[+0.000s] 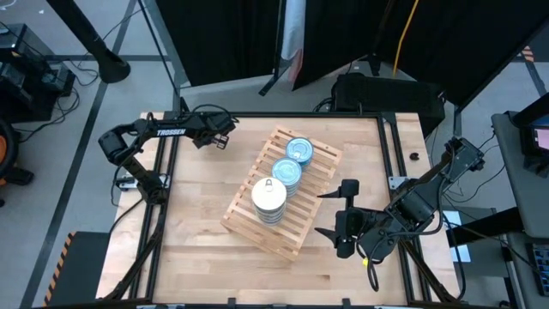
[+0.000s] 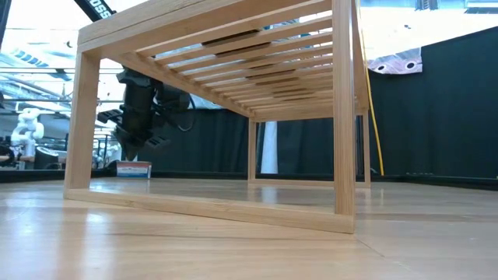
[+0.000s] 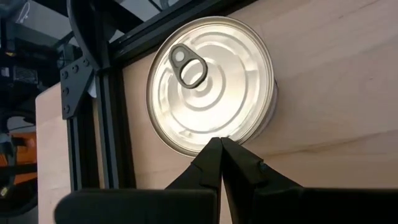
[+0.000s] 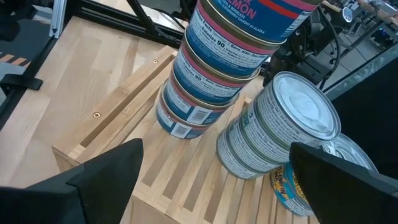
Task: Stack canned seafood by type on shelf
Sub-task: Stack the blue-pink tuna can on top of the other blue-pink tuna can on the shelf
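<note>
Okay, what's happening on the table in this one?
Three stacks of tins stand on the slatted shelf: a silver-topped stack and two blue-topped stacks. The right gripper hovers open beside the shelf, holding nothing. The left gripper, shut, sits at the table's far left corner over a lone silver tin.

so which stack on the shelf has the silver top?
The stack at the shelf's near end. The two stacks behind it have blue tops.
</note>
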Tool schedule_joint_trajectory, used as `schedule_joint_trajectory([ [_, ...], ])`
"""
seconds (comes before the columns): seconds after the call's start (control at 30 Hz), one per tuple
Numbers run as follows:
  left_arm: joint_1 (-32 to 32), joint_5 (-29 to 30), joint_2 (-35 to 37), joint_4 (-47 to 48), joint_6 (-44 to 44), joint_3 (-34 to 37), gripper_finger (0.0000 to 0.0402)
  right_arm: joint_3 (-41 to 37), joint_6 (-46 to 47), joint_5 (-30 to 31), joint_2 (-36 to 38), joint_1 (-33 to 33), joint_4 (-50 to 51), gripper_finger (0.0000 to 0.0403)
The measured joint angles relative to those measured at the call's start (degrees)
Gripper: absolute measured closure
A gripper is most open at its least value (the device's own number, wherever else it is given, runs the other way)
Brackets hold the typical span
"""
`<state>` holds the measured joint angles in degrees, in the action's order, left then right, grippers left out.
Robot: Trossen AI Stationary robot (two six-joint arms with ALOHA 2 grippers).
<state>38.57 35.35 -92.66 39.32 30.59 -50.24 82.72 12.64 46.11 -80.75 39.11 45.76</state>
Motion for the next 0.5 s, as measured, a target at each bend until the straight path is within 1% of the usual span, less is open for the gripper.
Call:
schedule_joint_trajectory([
  [0.23,-0.1,-1.0,0.0,0.2,0.1,0.0,0.0389,0.0,0.2,0.0,0.0,0.0,0.5,0.0007],
  [0.5,-2.1,-2.4,0.0,1.2,0.6,-0.1,0.0389,0.0,0.2,0.0,0.0,0.0,0.5,0.0007],
])
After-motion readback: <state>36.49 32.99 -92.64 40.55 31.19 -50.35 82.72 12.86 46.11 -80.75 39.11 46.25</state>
